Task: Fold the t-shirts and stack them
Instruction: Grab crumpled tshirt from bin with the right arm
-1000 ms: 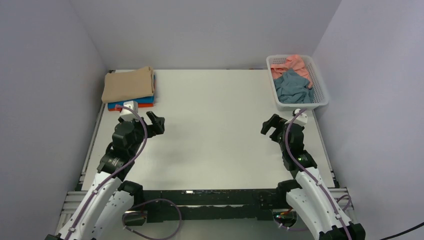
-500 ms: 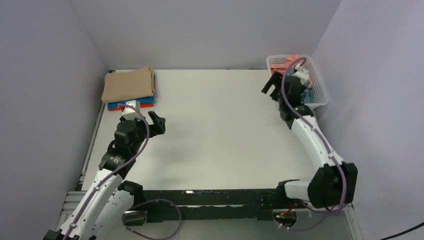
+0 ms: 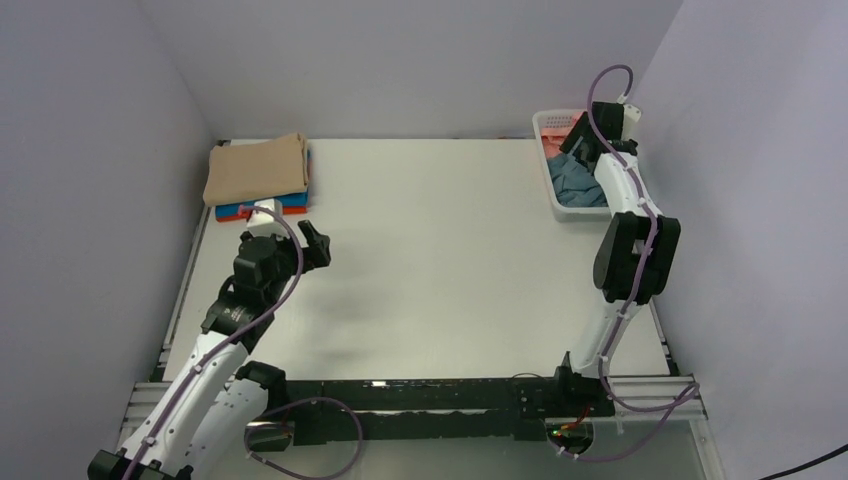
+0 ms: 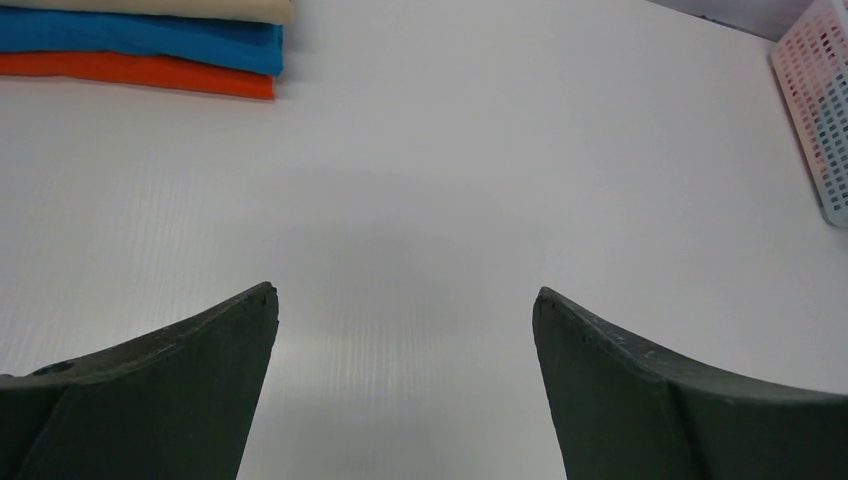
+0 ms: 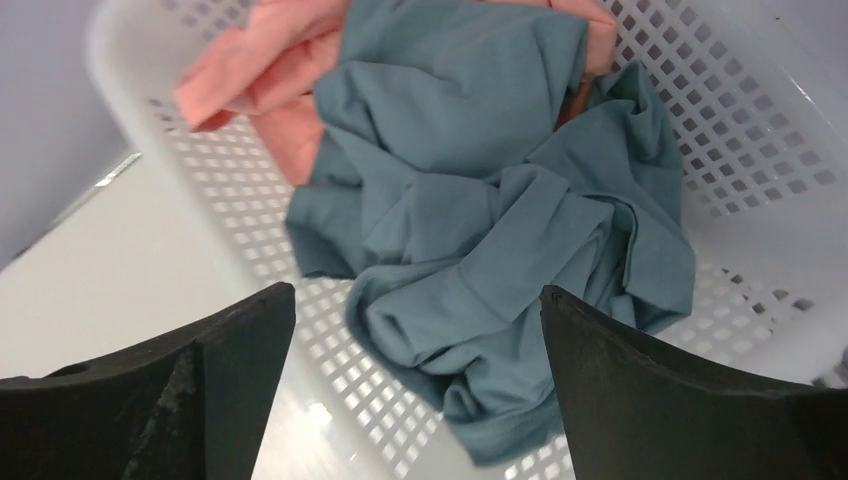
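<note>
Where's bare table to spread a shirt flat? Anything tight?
Widest bare patch: the middle of the table, between the folded stack at the far-left corner and the basket at the far-right. The left gripper, open, hovers over its left part. Crowded: the basket, holding a teal shirt and a pink shirt, with the open right gripper above them.
</note>
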